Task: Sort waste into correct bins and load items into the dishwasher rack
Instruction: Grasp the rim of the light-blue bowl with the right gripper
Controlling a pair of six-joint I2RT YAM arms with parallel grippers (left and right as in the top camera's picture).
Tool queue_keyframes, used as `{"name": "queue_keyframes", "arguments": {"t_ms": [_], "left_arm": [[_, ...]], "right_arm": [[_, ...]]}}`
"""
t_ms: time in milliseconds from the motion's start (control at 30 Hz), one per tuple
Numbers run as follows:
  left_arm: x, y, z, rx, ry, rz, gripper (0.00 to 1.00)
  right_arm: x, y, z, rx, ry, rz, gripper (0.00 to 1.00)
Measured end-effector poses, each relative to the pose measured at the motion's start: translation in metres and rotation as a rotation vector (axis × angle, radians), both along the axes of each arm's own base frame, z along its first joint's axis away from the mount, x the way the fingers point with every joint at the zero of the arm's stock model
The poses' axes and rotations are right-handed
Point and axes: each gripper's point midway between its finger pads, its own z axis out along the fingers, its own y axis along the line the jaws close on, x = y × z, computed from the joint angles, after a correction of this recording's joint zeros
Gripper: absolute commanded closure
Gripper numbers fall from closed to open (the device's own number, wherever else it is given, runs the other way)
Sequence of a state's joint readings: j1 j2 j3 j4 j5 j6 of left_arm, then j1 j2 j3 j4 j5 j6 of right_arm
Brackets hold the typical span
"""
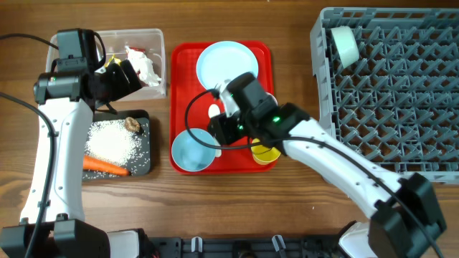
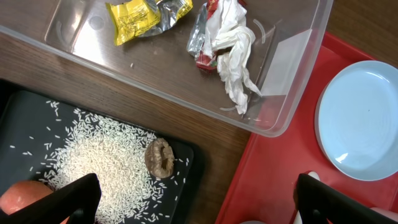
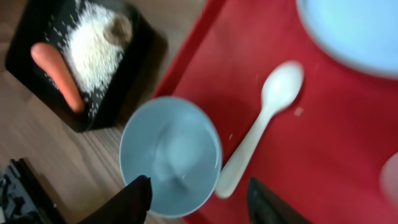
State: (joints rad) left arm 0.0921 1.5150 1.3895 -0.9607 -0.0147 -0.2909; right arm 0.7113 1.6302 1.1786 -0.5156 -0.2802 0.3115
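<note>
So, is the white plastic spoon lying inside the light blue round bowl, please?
No, the white plastic spoon lies on the flat red tray beside the light blue round bowl.

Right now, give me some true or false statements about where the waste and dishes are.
1. A pale bowl sits in the dishwasher rack. True.
2. The carrot lies in the black tray. True.
3. The wrappers are in the dishwasher rack. False: they are in the clear tub.
4. The white spoon lies on the red tray. True.
5. The right gripper is shut on the spoon. False: it is open above the spoon and a light blue bowl.
</note>
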Motion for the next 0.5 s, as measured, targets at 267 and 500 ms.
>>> {"name": "queue_keyframes", "arguments": {"t_ms": [267, 500], "left_arm": [[0.000, 0.000, 0.000, 0.000, 0.000, 0.000, 0.00], [0.000, 0.000, 0.000, 0.000, 0.000, -0.001, 0.00]], "right_arm": [[-0.017, 0.010, -0.050, -0.063, 0.179, -0.125, 0.60], [-0.016, 0.011, -0.062, -0.067, 0.225, -0.190, 0.70]]}}
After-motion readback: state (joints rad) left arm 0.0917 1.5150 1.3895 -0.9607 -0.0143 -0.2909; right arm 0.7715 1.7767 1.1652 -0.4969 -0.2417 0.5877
